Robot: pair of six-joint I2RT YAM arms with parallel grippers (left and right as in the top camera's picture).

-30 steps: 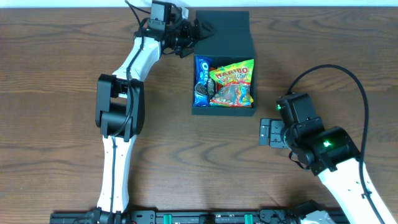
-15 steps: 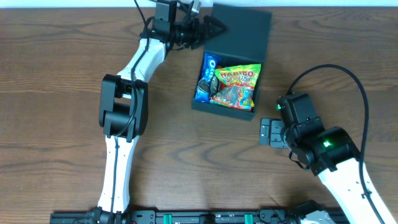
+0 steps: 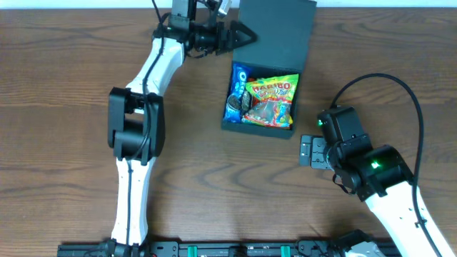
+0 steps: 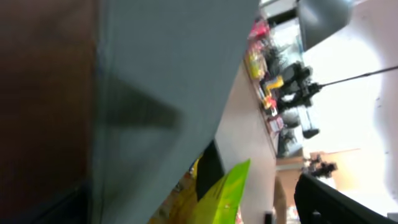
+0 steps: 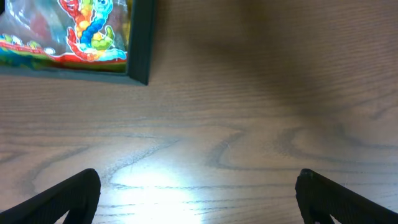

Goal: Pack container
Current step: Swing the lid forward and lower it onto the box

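The container (image 3: 257,127) is a dark teal-green box on the far middle of the table, turned a little clockwise. Its lid (image 3: 282,32) is raised at the back. Inside lie a Haribo gummy packet (image 3: 271,100) and a blue Oreo packet (image 3: 235,93). My left gripper (image 3: 243,34) is at the lid's left edge, its fingers apart on either side of the flap. The left wrist view shows the lid (image 4: 161,62) close up and the packet's green edge (image 4: 224,193). My right gripper (image 3: 307,151) is open and empty right of the box. The right wrist view shows the box corner (image 5: 140,43).
The wooden table (image 3: 57,143) stretches left and in front of the box. The right arm's black cable (image 3: 371,80) loops above the table at the right. A white wall edge runs along the far side.
The left gripper has moved right and back with the lid's edge. The lid has swung upward, and the box has turned clockwise and slid a little right. The right arm has not moved.
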